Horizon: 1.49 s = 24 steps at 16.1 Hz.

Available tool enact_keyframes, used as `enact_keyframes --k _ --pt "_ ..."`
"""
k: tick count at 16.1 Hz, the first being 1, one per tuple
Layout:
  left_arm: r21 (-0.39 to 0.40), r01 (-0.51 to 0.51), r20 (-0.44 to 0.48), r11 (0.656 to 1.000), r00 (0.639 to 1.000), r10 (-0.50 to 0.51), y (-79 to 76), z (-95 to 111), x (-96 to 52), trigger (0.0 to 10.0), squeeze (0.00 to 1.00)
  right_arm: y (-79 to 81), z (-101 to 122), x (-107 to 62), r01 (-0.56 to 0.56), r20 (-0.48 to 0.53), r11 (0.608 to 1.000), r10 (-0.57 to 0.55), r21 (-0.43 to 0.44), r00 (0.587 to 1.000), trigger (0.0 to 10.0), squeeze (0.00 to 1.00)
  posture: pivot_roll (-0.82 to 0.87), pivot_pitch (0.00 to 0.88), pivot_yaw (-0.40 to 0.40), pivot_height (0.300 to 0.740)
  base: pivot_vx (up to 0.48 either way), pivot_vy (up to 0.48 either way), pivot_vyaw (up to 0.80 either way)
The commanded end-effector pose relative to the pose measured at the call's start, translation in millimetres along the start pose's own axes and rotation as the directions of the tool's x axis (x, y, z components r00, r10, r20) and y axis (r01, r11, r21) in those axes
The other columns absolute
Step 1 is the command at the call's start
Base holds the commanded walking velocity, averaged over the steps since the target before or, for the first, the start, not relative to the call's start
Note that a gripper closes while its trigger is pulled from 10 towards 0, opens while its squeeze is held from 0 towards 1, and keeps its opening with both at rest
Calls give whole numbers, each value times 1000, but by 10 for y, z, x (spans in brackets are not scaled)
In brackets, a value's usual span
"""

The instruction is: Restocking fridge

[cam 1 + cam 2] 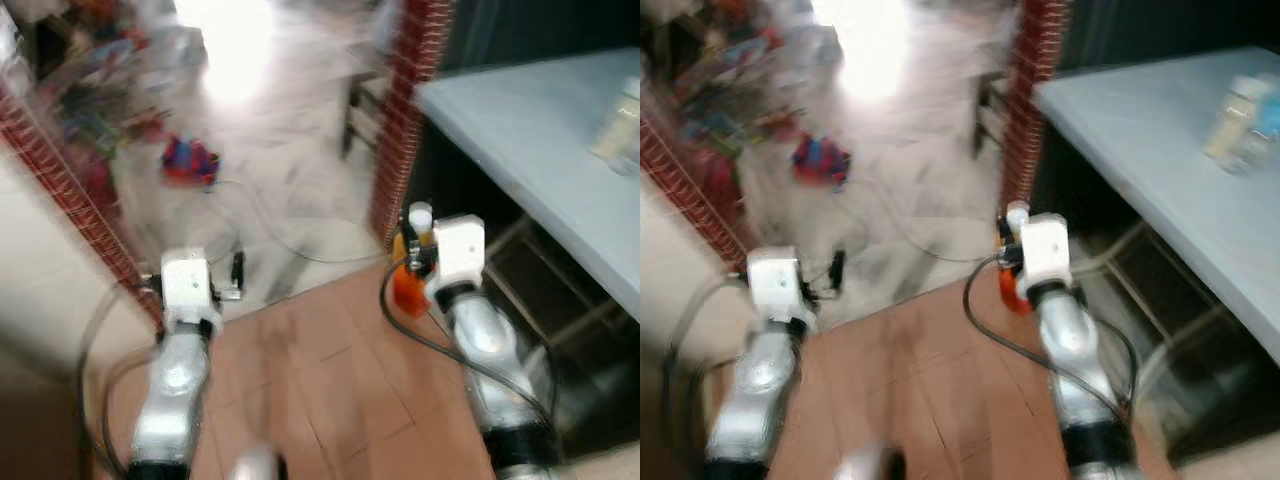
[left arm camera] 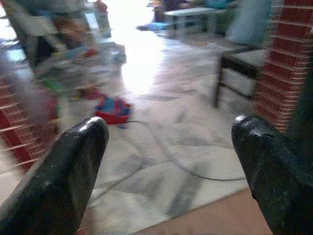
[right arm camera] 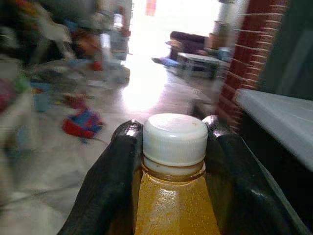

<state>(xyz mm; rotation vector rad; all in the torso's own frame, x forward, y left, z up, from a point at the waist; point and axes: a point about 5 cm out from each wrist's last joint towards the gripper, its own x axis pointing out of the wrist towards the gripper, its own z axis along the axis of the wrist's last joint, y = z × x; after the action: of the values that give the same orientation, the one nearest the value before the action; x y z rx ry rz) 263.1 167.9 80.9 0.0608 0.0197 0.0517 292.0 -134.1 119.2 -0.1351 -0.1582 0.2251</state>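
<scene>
The right gripper [image 3: 173, 161] is clamped on a bottle [image 3: 174, 196] of orange-yellow liquid with a white cap [image 3: 175, 137]; in the right wrist view its two black fingers [image 3: 113, 181] press against the bottle's neck and shoulders just below the cap. In the left eye view the bottle [image 1: 410, 270] sits at centre right of the frame, upright at the end of the silver right arm [image 1: 490, 350], its cap pointing up and an orange base below.

The left gripper [image 2: 166, 161] has its fingers [image 2: 73, 166] spread wide apart with nothing between them; it shows at lower left of the left eye view on the left arm [image 1: 180, 370].

Beneath both arms lies a reddish tiled floor [image 1: 330, 390], giving way to a pale, glossy floor [image 1: 290, 150] toward the top of the frame. A red brick pillar [image 1: 405, 110] rises just behind the bottle. To the right, a pale blue table [image 1: 1140, 130] fills the upper right, carrying a blurred pale jar [image 1: 1232, 115]. A red and blue object [image 1: 190, 160] lies on the pale floor at upper left. The head views are blurred.
</scene>
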Motion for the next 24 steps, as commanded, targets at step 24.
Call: enact_keyframes --k 24 --pt "-112 48 28 993 999 -45 -29 82 -115 10000 0 -189 -116 -158 141 -49 989 -143 -46 988 10000 0 61 39 30 740 0 0 511"
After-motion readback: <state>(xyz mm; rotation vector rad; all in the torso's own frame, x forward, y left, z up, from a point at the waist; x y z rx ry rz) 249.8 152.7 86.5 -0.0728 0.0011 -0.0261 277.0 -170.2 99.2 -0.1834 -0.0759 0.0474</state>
